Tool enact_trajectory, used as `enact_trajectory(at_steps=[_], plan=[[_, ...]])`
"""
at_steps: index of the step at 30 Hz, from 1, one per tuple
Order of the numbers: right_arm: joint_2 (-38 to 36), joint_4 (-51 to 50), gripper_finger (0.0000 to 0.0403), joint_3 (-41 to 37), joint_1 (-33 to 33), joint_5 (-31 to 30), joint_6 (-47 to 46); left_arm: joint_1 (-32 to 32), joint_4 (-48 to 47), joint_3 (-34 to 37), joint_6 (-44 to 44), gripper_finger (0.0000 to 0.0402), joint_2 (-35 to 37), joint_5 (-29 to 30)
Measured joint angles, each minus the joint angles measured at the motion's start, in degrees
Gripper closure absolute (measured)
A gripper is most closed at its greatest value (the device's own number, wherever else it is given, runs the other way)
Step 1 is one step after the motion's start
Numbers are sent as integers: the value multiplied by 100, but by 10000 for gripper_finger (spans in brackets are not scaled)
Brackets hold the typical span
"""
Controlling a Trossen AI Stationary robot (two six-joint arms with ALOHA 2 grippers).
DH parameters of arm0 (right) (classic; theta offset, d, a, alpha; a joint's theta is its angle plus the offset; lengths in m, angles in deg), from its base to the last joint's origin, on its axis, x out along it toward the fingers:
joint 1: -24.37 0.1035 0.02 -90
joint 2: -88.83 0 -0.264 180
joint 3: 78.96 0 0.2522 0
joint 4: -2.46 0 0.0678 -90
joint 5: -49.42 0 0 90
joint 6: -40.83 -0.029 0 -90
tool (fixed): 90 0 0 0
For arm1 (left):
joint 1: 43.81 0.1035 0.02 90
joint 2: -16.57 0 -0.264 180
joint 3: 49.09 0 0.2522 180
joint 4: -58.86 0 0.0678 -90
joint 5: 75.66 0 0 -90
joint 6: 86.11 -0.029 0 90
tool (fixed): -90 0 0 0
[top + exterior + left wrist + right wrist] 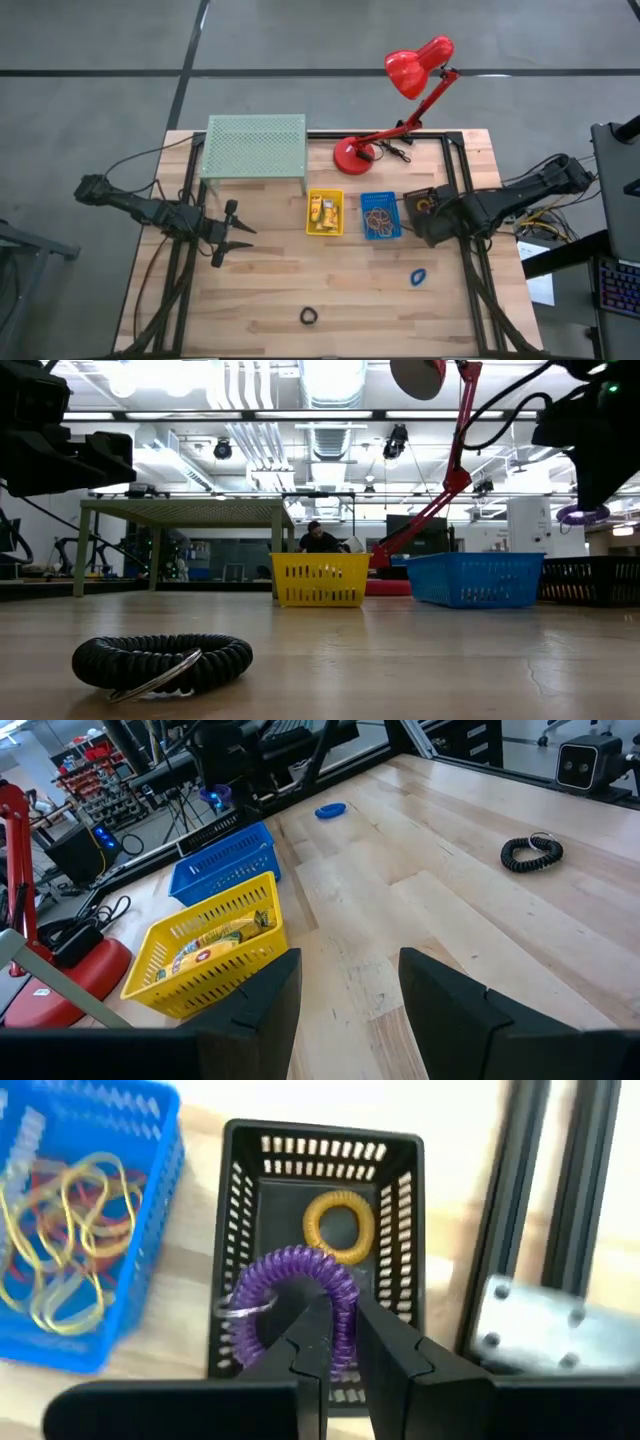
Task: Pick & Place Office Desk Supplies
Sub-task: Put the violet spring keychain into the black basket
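My right gripper is shut on a purple coiled ring above a black basket that holds a yellow coiled ring. In the low view the purple ring hangs above the black basket. My left gripper is open and empty over the left of the table. A blue coiled ring and a black coiled ring lie flat on the table near its front. A yellow basket holds yellow packets. A blue basket holds rubber bands. My right gripper pinches the purple ring's coil on one side of the loop between its two fingers. The fingers come from above, pointing down, and lie across the coil. The ring is lifted clear, roughly level, above the black basket's opening.
A pale green mesh shelf stands at the far left and a red desk lamp at the far middle. Black frame rails run beside the black basket. Bare wood lies between the baskets and the table's near edge.
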Motion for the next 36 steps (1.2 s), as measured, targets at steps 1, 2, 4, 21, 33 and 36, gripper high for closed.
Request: enact_trajectory(at_steps=[1,2,4,21,33,36], plan=[[-10,8,369,0,-67,-4,419,0,0,0,0,229,0,0],[-12,2,369,-6,-124,-7,805,0,0,0,0,229,0,0],[-1,3,369,-31,-222,-4,1435,0,0,0,0,229,0,0],[161,1276,369,-730,-978,186,1802,0,0,0,4,229,-2,0],[160,2646,369,-1647,-989,376,1800,2,0,0,17,229,-2,0],[159,2677,369,-1739,-989,374,1799,2,0,0,17,229,0,0]])
